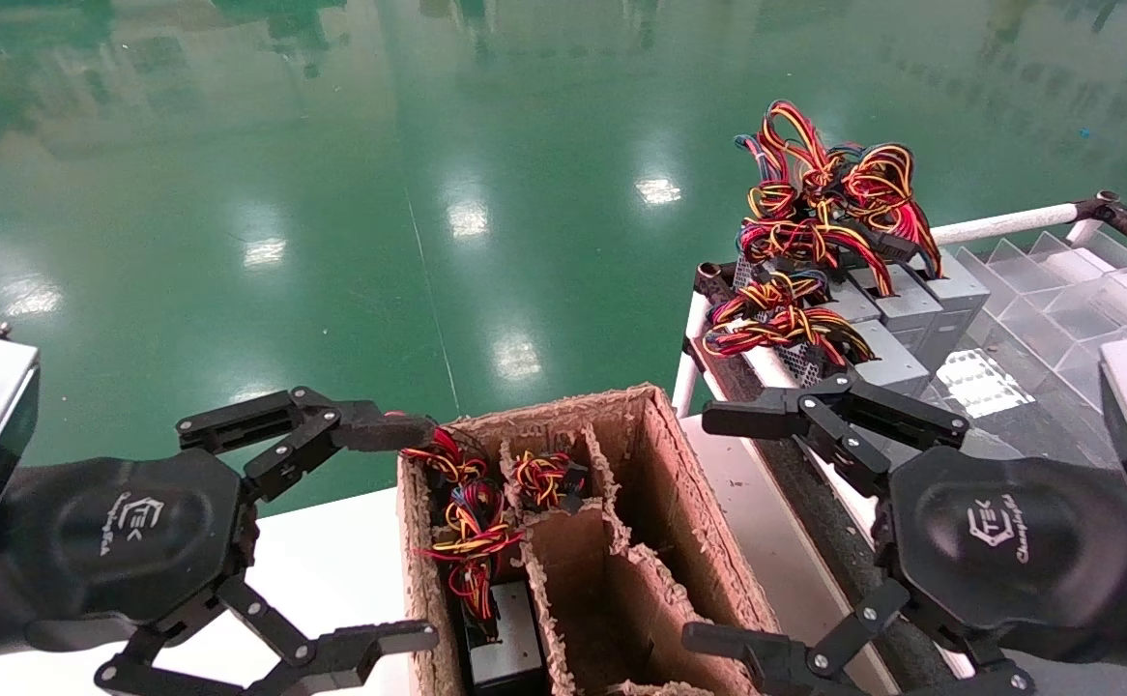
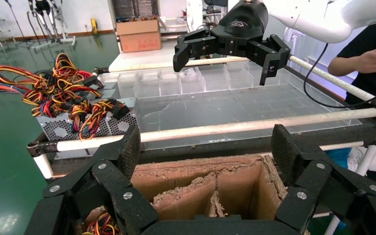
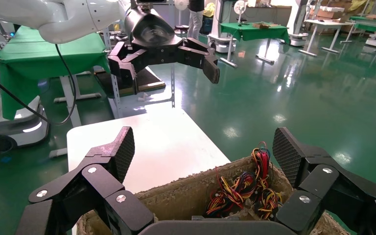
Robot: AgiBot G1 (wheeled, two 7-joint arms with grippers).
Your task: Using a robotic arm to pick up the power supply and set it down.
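Both the left gripper (image 1: 399, 532) and right gripper (image 1: 718, 527) gape beside a ragged cardboard box (image 1: 660, 483); the head view and left wrist view show a perforated power supply (image 2: 78, 127).

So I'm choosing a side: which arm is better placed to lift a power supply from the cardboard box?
Probably left. The left gripper hangs open beside the box compartment holding a power supply; the right gripper sits past the far wall.

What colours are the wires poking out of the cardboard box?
Red, yellow and black wires in the cardboard box, clearest in the head view.
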